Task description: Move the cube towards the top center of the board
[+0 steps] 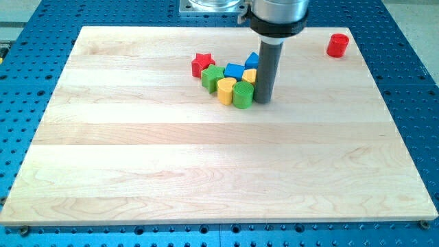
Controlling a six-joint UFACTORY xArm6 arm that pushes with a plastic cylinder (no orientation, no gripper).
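Item 1: pale wooden board, set flat on a blue perforated tabletop. The board filled most of the view.

Item 2: my tip, the lower end of a straight dark rod hanging from a grey cylindrical housing at the far centre. I carried no gripper, so there was no opening to report and nothing held. The tip stood on the board at the right edge of the block cluster, just beside the green cylinder and seemingly touching it.

Item 3: cluster of small blocks, far centre of the board, packed close together.
- Red star-shaped block, at the cluster's far left.
- Green block, angular, exact shape unclear, just right of and nearer than the star.
- Yellow heart-shaped block, near edge of the cluster.
- Green cylinder block, ribbed, immediately right of the yellow heart.
- Blue cube block, in the middle of the cluster, behind the yellow heart.
- Second blue block, far right of the cluster, partly hidden by my rod; shape not determinable.
- Second yellow block, between the blue cube and my rod, partly hidden; shape not determinable.

Item 4: red cylinder block, alone near the board's far right corner, well apart from the cluster.
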